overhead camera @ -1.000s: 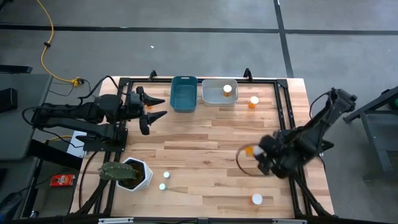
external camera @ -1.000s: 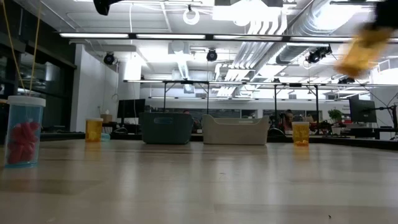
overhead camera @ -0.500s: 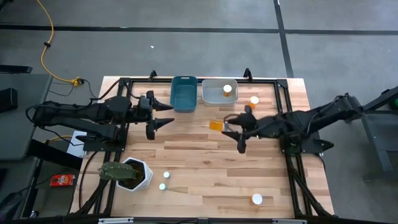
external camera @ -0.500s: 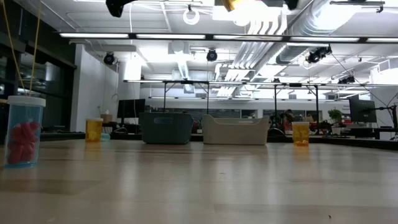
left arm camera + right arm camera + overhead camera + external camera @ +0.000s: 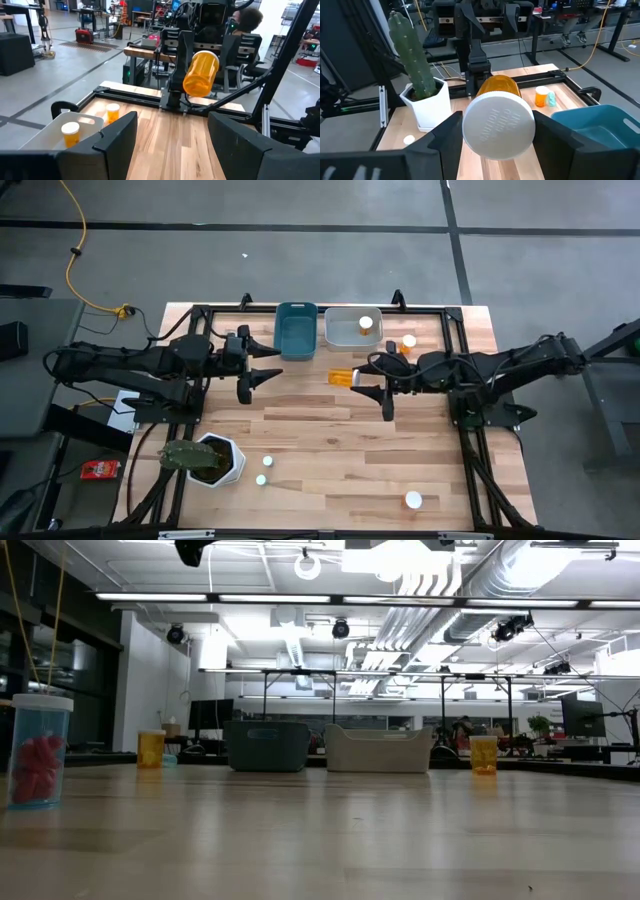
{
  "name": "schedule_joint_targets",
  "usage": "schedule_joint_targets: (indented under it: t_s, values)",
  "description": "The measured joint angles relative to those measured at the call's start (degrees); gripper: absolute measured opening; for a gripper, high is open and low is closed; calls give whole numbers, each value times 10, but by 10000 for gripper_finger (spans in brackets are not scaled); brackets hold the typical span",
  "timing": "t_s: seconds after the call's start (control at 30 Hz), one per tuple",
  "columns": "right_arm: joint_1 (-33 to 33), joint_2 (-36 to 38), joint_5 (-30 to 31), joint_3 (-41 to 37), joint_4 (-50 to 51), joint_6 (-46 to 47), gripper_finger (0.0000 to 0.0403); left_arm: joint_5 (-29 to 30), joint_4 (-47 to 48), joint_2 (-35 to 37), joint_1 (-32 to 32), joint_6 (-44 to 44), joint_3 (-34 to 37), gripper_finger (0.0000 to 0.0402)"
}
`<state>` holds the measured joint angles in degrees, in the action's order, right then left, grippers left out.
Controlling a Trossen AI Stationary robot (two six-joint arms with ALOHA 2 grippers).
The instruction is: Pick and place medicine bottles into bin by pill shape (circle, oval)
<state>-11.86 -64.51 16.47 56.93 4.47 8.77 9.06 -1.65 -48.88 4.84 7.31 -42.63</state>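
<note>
My right gripper (image 5: 372, 380) is over the table's middle, shut on an amber medicine bottle (image 5: 343, 377) with a white cap (image 5: 499, 127). The bottle also shows in the left wrist view (image 5: 201, 73). My left gripper (image 5: 268, 365) is open and empty, facing it from the left, near the blue bin (image 5: 296, 330). The white bin (image 5: 340, 335) holds one bottle (image 5: 366, 323), standing on its bottom. Another bottle (image 5: 408, 342) stands on the table right of that bin. My right gripper pinches the bottle between its two fingers at the cap end (image 5: 470, 132). The fingers lie level, pointing toward the table's left, along the bottle. The bottle is lifted clear and lies level, its cap toward the wrist and its amber bottom (image 5: 197, 82) sticking out toward my left gripper.
A white hexagonal pot (image 5: 222, 462) with a cactus stands at the near left. Two small white round things (image 5: 267, 463) lie beside it and another (image 5: 413, 500) at the near right. In the low view a capped cylinder with red contents (image 5: 38, 752) stands at the left.
My right gripper has swung from the near right toward the table's middle and far side, carrying the bottle clear of the table, and now reaches toward the left. My left gripper has gone a little toward the right and stays open.
</note>
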Motion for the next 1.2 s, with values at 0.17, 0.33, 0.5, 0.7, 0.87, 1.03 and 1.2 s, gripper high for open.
schedule_joint_targets:
  t_s: [0.17, 0.33, 0.5, 0.7, 0.87, 1.03, 1.2]
  values:
    - [2, 0, 0, 0, 0, 2, 186, 0, 0, 0, 0, 0, 0, 232]
    - [51, 0, 22, 0, 0, 26, 186, 0, 0, 0, 0, 1, 0, 232]
    - [169, -19, -11, 42, 78, 18, 186, 1, 0, 0, 0, 2, 0, 232]
    - [319, -145, -66, 174, 284, -22, 186, 6, 0, 0, 0, 0, 0, 232]
    - [401, -279, -94, 277, 393, -45, 186, 7, 1, 0, 0, 0, 0, 232]
    - [430, -393, -99, 346, 445, -12, 186, 7, 1, 0, 0, 0, 0, 232]
    - [434, -473, -125, 386, 475, 27, 186, 7, 1, 0, 0, 0, 0, 232]
